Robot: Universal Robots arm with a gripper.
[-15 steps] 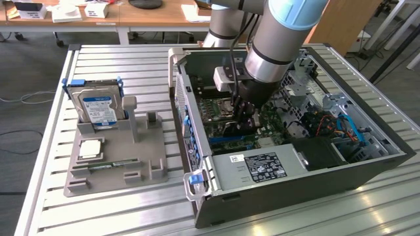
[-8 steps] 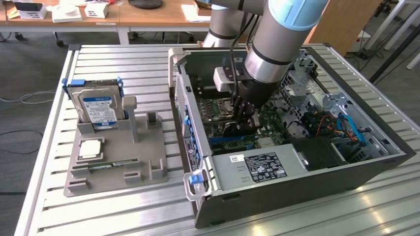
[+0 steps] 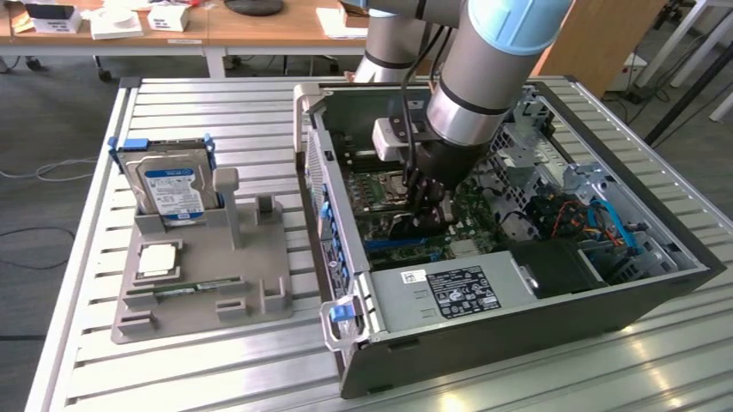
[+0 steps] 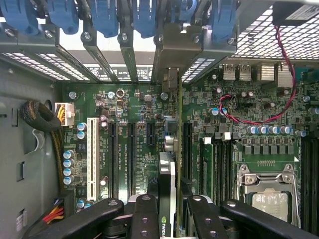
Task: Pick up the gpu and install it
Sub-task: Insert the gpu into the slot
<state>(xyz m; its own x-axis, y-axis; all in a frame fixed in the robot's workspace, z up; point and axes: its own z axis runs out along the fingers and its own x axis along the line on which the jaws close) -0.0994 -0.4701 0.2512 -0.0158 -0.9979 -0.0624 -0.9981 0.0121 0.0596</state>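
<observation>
claw point(image 4: 167, 214) clamped on the gpu point(image 4: 167, 179), card edge-on | inside the open computer case point(image 3: 516, 330), above the motherboard point(image 4: 130, 107) | hard drive point(image 3: 172, 184) at case's nine o'clock, exterior view

The motherboard point(image 4: 134, 124) is green with a white slot point(image 4: 91, 157); the gpu point(image 4: 166, 184) black, its logo green. Clips point(image 4: 144, 17) are blue, a wire point(image 4: 287, 62) red, the tray point(image 3: 201, 257) grey, the drive point(image 3: 172, 184) silver, labelled blue and white.

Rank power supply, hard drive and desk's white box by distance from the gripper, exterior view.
1. Power supply: inside the case, beside the gripper.
2. Hard drive: upright on the tray, exterior view's left.
3. White box: on the far desk.
</observation>
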